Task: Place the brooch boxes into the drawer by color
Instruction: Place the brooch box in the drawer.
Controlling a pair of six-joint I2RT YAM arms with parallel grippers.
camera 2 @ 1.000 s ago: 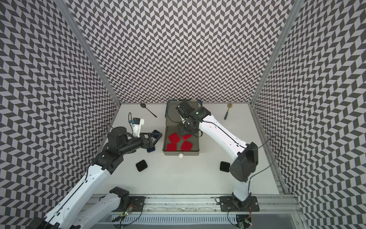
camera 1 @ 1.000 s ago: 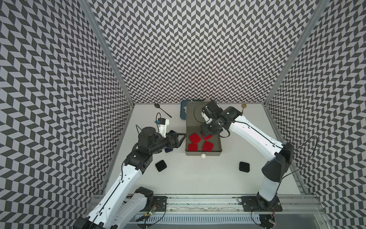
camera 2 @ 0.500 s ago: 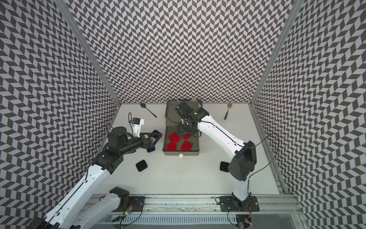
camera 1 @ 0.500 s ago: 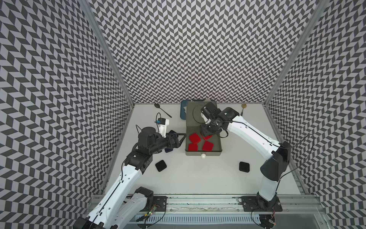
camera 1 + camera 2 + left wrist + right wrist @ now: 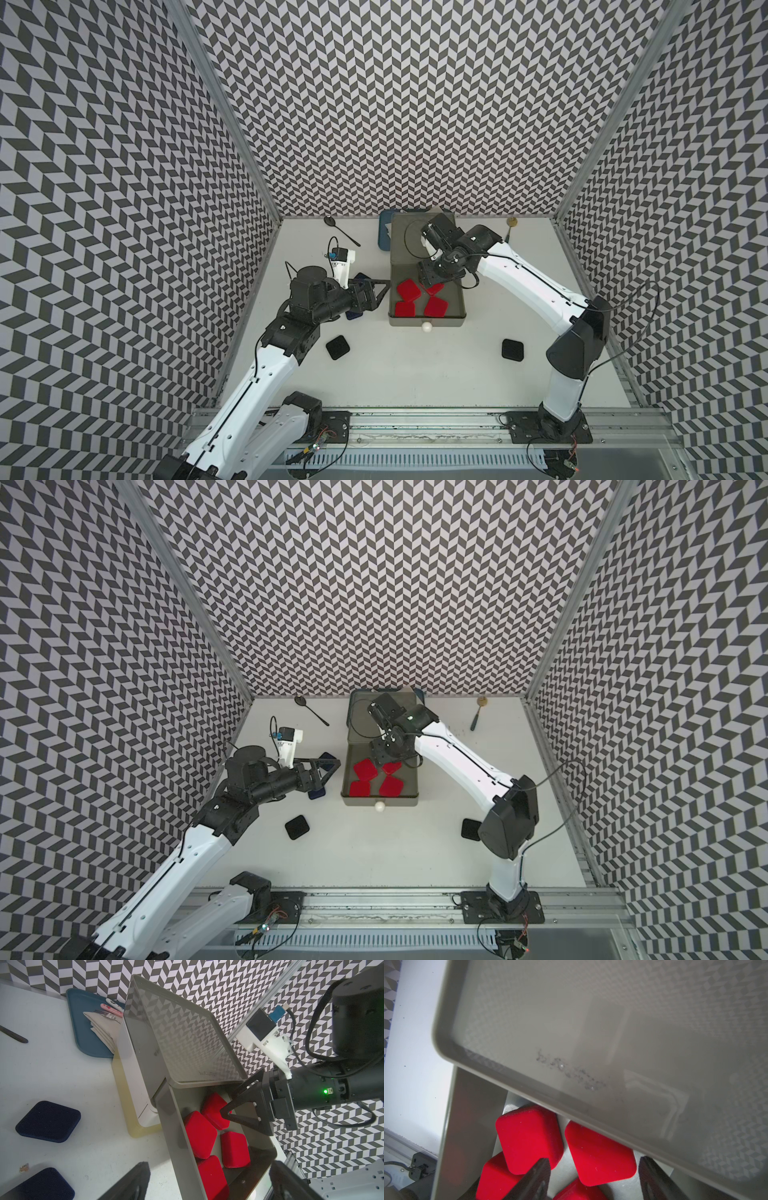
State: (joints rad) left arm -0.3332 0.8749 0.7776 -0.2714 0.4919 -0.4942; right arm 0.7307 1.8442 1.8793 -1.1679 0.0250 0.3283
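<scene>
**Reds in the grey drawer; navy and black not yet sorted**

- Far left: black brooch box (image 5: pixel 337 347) lies flat on the table, well clear of both arms.
- Navy brooch box (image 5: pixel 48 1121) and second navy box (image 5: pixel 39 1185) sit on the table just left of the chest.
- Left gripper (image 5: pixel 380 293) hangs over those navy boxes, close to the drawer's left wall. Its jaws are spread wide with nothing in them. It looks staged for a navy pick.
- Grey drawer (image 5: pixel 426 323) is pulled out, so its floor can be reached from above. Four red brooch boxes (image 5: pixel 408 289) lie inside, some overlapping.
- White tier (image 5: pixel 133 1076) and yellow tier (image 5: pixel 124 1093) are shut, presumably meant for the other two colours.
- Right gripper (image 5: pixel 432 282) points down into the back of the drawer. Its fingers (image 5: pixel 542 1176) stand apart either side of a red box resting on the pile. There is a gap at the pad, so this reads as a release, not a grip.
- Far right: other black box (image 5: pixel 512 350) sits alone on the table, within the right arm's reach.
</scene>
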